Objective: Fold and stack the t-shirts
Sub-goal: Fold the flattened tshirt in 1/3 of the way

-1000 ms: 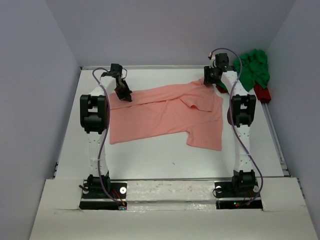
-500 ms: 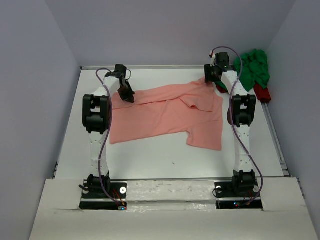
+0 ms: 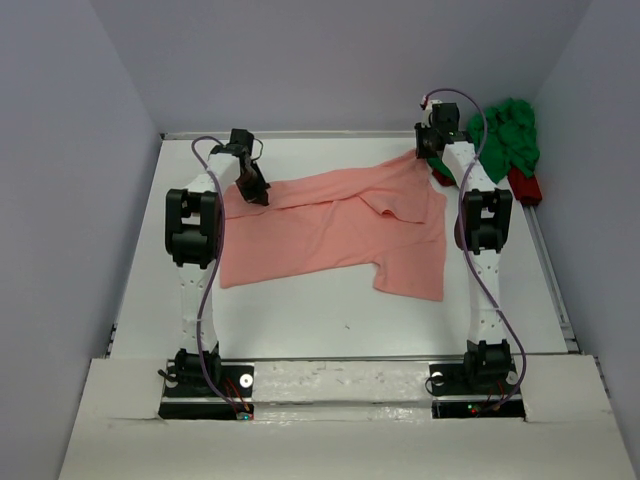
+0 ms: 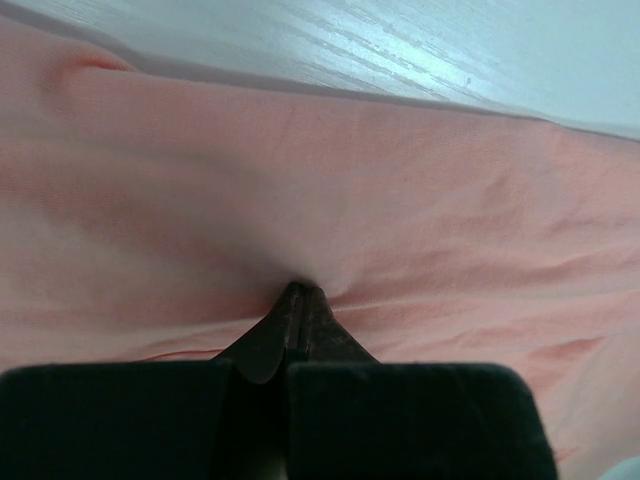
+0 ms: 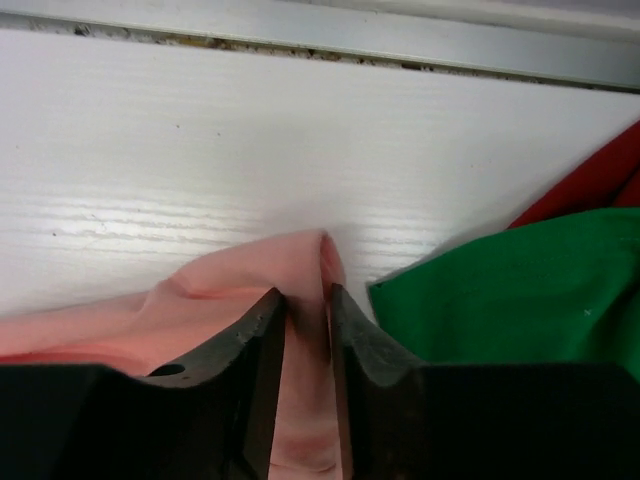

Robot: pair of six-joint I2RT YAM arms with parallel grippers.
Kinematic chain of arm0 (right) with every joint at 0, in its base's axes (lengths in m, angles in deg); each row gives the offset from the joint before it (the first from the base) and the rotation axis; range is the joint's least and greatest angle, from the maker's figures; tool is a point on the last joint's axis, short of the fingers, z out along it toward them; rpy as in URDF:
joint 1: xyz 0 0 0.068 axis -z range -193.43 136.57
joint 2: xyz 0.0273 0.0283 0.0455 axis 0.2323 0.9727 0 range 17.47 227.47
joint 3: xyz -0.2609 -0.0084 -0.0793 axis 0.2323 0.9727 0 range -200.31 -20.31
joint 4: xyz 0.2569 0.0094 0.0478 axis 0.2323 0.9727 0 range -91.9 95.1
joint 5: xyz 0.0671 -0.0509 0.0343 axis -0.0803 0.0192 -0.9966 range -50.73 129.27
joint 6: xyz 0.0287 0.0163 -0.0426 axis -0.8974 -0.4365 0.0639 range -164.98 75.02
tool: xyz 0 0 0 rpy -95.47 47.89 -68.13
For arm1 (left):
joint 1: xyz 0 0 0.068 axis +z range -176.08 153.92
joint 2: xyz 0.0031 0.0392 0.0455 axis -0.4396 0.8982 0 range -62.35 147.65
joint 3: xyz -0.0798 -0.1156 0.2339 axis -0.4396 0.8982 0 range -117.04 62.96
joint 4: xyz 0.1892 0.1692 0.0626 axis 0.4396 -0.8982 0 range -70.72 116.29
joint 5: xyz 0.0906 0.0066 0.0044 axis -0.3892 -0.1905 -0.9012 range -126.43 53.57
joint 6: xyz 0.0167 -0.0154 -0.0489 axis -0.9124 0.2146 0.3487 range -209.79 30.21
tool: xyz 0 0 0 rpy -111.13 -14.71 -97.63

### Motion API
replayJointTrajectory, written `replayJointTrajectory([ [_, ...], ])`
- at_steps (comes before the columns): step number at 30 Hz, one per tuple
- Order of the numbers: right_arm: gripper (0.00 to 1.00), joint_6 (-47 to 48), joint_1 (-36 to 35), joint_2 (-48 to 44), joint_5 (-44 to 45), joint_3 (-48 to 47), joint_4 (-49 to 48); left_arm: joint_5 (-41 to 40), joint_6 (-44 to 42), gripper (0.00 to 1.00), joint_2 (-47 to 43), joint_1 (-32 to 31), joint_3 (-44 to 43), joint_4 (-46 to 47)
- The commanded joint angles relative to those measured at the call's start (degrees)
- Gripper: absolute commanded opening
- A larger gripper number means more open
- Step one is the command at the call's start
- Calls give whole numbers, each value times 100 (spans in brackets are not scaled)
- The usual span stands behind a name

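White tabletop (image 3: 300,310) bore the pink shirt (image 3: 330,225), its far-left part under the shut left pincer (image 4: 297,295); the right pincer (image 5: 308,298) had just closed on the far-right corner, apparently readying a fold.

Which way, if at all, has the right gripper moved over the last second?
Yes. The right gripper has shifted slightly toward the table's far rim, with the salmon t-shirt corner between its fingers.

Top view bright, even overhead light, faint soft shadows at salmon t-shirt (image 3: 330,225) edges. White table (image 5: 150,150) shows glare streaks in both wrist views. Left wrist close-up soft; left gripper (image 4: 297,305) dark, blurred. Right wrist sharper.
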State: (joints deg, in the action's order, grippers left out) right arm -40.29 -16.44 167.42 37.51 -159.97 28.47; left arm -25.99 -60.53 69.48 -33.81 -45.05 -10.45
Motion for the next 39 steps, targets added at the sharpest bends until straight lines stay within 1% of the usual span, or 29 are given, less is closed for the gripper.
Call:
replayJointTrajectory([
  [1, 24, -108, 46, -353, -105, -26, -646, -59, -78, 0, 211, -194, 219, -326],
  [2, 23, -126, 46, -344, -79, -61, -646, -68, -87, 0, 220, -212, 219, -326],
  [3, 15, -117, 46, -317, -44, -114, -664, -85, -78, 0, 229, -220, 219, -326],
  [5, 8, -91, 46, -291, 79, -141, -699, -103, -69, 0, 273, -238, 227, -343],
  [6, 0, -56, 46, -282, 149, -158, -690, -103, -60, 0, 273, -229, 245, -344],
  [7, 0, -47, 46, -273, 184, -167, -690, -103, -60, 0, 273, -229, 262, -352],
  [10, 0, 6, 46, -238, 675, -141, -699, -164, -25, 0, 247, -229, 271, -370],
  [14, 0, -3, 46, -185, 818, -54, -673, -182, -34, 0, 229, -238, 271, -379],
  [15, 3, -20, 46, -194, 809, -10, -664, -191, -34, 0, 229, -238, 289, -379],
  [16, 11, -21, 46, -185, 774, 43, -620, -191, -43, 0, 238, -238, 298, -387],
  [17, 31, -47, 46, -168, 704, 61, -594, -191, -34, 0, 229, -238, 298, -387],
  [18, 46, -64, 46, -168, 686, 96, -594, -191, -43, 0, 220, -238, 315, -370],
  [19, 53, -56, 46, -142, 607, 105, -541, -191, -43, 0, 220, -238, 341, -370],
  [22, 64, -73, 46, -133, 764, 149, -506, -191, -43, 0, 212, -247, 359, -370],
  [24, 76, -47, 46, -124, 800, 140, -471, -200, -43, 0, 168, -238, 411, -344],
  [25, 80, -38, 46, -115, 887, 132, -462, -200, -43, 0, 159, -238, 421, -344],
  [26, 85, -64, 46, -124, 931, 123, -471, -200, -43, 0, 124, -247, 421, -344],
  [28, 89, -65, 46, -211, 984, 140, -479, -208, -43, 0, 54, -238, 412, -282],
  [30, 91, -152, 46, -447, 1160, 184, -506, -384, -78, 0, -130, -282, 368, -273],
  [31, 91, -135, 46, -571, 1108, 202, -506, -733, -78, 0, -201, -343, 290, -317],
  [32, 94, -117, -7, -842, 1134, 271, -514, -919, -87, 0, -358, -378, 245, -387],
  [33, 94, -82, -7, -845, 1143, 307, -523, -1077, -95, 0, -455, -414, 201, -422],
  [36, 95, -90, -121, -1659, 1344, 508, -462, -1903, -26, 0, -877, -589, 174, -545],
  [38, 95, -239, -121, -1994, 1380, 649, -305, -2089, 45, 0, -1219, -642, 280, -572],
  [39, 95, -510, -121, -2170, 1441, 737, -182, -2159, 167, 0, -1352, -668, 358, -589],
])
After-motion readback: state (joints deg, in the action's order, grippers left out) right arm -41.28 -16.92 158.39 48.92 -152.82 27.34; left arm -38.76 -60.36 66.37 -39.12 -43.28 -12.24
